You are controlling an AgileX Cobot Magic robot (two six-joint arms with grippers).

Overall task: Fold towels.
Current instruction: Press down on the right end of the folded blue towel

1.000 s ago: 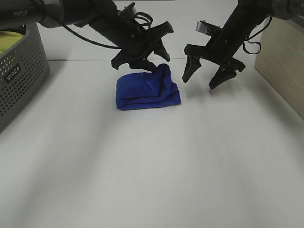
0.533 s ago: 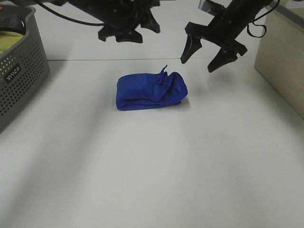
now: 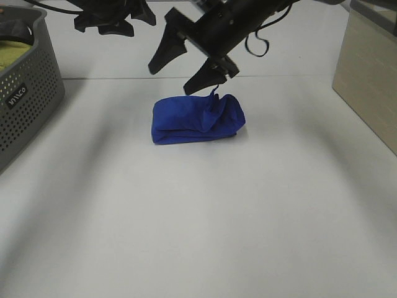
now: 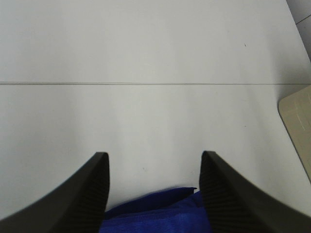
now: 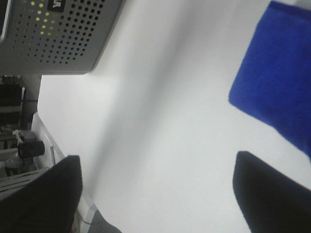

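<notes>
Overhead, my right gripper (image 3: 186, 68) reaches across the middle, fingers spread wide and empty, hovering just above the folded blue towel (image 3: 197, 118), which lies on the white table (image 3: 248, 217) near its far edge. Half a second ago it hung farther right. My left gripper (image 3: 115, 22) has lifted away toward the far-left corner; its state is unclear here.

My left wrist camera shows its fingers (image 4: 92, 194) parted, holding nothing, towel (image 4: 160, 216) below.

My right wrist camera also catches the grey perforated basket (image 5: 58, 34) beyond the towel (image 5: 277, 77).

grey basket (image 3: 28, 99), small unreadable label
</notes>
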